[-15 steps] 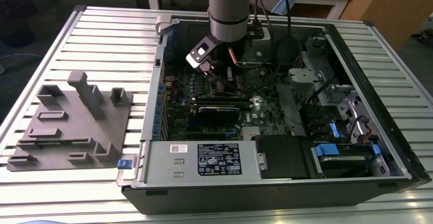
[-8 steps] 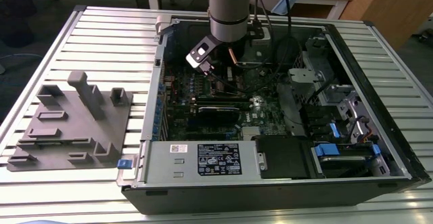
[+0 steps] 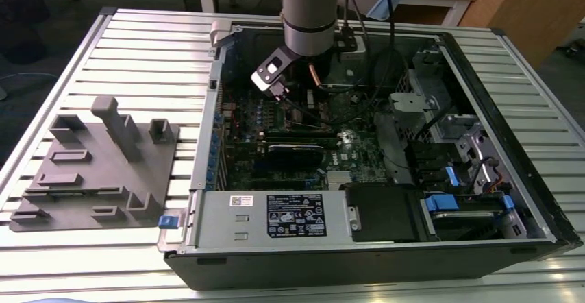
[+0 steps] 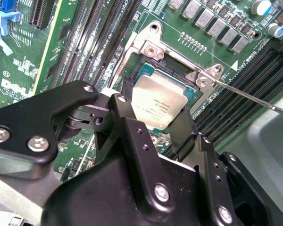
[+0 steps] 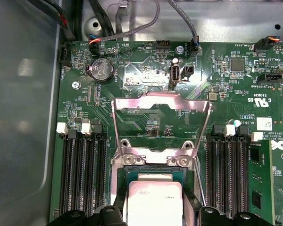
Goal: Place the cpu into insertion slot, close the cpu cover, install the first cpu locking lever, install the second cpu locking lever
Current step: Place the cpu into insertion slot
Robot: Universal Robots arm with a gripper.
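Gripper (image 4: pixel 154 112) fingers narrowed onto two opposite edges of cpu (image 4: pixel 163 100), gripping it. Cpu sits over slot (image 5: pixel 146 170); cannot tell if seated. Cover (image 5: pixel 132 105) hinged up, open. Lever (image 4: pixel 245 94) raised.

Slatted metal desk (image 3: pixel 137 42), exterior view. An open computer case (image 3: pixel 366 272) is lying on its side, occupying the middle and the exterior view's right; a grey moulded fixture block (image 3: pixel 92 179) is resting just beside it on the left.
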